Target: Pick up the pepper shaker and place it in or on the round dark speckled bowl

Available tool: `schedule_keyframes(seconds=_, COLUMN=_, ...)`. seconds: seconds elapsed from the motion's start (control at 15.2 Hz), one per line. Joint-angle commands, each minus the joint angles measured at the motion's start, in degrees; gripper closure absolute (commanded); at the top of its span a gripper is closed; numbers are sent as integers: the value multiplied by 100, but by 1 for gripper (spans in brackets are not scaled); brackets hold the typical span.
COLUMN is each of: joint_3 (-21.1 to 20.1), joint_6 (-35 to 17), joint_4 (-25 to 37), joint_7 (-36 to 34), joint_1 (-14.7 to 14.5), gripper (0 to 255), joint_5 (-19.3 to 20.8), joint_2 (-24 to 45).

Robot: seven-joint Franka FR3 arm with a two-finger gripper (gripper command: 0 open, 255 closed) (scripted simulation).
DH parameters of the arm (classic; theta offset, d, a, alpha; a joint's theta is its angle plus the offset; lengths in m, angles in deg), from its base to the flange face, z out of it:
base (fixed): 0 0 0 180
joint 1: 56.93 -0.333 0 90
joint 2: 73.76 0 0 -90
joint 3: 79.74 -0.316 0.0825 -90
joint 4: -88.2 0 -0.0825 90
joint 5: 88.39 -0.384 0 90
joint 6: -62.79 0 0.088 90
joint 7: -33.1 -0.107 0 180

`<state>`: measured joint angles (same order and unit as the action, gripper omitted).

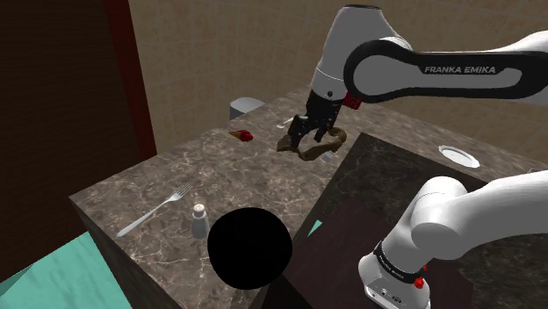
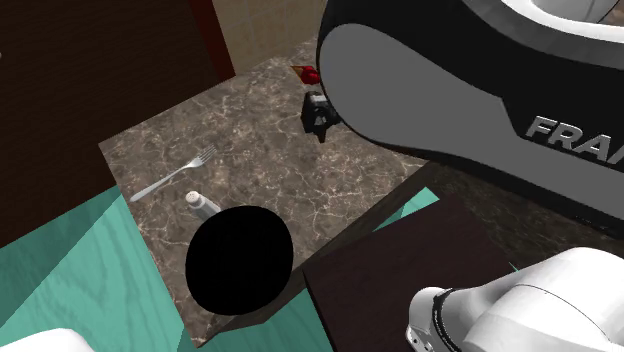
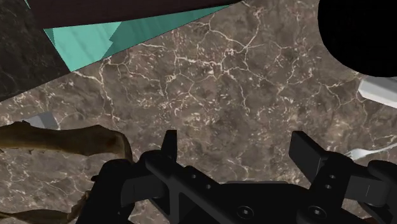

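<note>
On counter point(image 1: 255, 171): shaker point(image 1: 199, 219) just beside bowl point(image 1: 249, 248), at its left in shoulder view. Fork point(image 1: 158, 209) left of shaker, near it. Bowl at counter's near edge.

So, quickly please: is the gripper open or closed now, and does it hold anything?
Gripper: open, fingers apart, holding nothing; the veined brown countertop shows between them.

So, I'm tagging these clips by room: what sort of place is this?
Probably a kitchen or dining counter in a house: a brown marbled countertop carries a fork, a small shaker and a round black bowl.
</note>
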<state>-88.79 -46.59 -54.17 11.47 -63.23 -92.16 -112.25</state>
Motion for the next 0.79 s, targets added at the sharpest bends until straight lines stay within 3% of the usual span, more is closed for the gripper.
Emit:
schedule_keyframes(seconds=0.0, joint_3=-225, joint_6=-235, joint_4=-15, joint_7=-249, joint_1=-87, gripper=0, joint_5=-116, joint_2=209)
schedule_keyframes(seconds=0.4, joint_3=-886, joint_6=-879, joint_4=250, joint_7=-973, joint_1=-252, gripper=0, joint_5=-293, joint_2=1087)
schedule_keyframes(seconds=0.73, joint_3=-1429, joint_6=-1361, joint_4=660, joint_7=-1636, joint_1=-305, gripper=0, joint_5=-215, joint_2=1960)
